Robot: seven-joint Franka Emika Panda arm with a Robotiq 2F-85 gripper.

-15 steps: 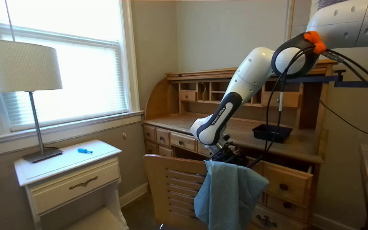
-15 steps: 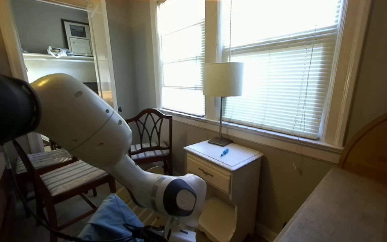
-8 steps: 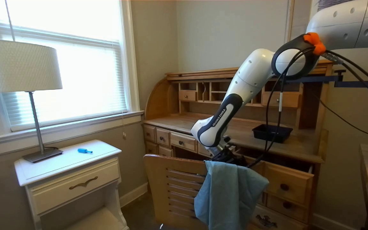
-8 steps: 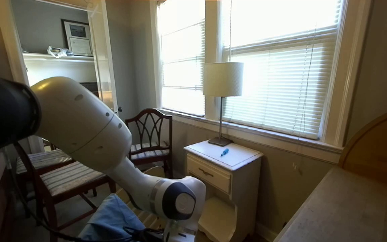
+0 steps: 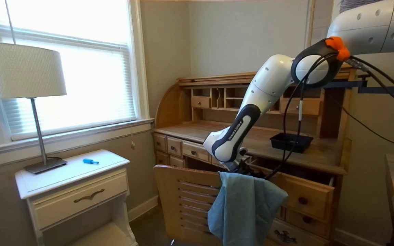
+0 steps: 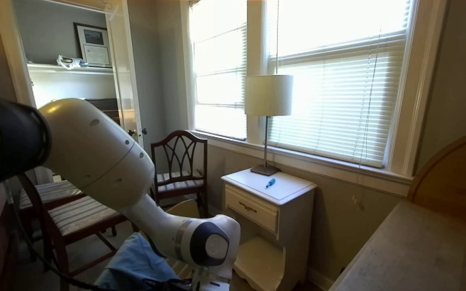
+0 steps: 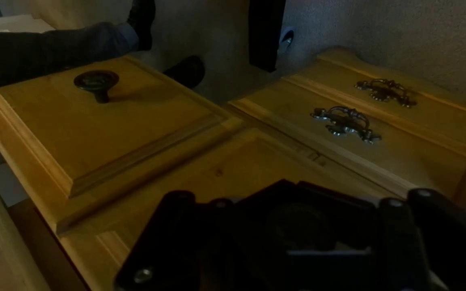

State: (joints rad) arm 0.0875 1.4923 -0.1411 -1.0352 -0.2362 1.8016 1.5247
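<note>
Daylight glares white through the window (image 5: pixel 77 82) in both exterior views; the wrist view is dim.

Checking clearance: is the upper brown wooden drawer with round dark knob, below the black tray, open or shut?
Open: the drawer juts out with its dark inside showing.

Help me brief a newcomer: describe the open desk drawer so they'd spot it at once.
In an exterior view, find the roll-top desk behind the slatted wooden chair draped with a blue cloth. To the cloth's right, just under the desk's surface, is the open drawer with a round dark knob. Unlike the similarly knobbed lower drawer, it juts forward, a dark gap above its front.
</note>
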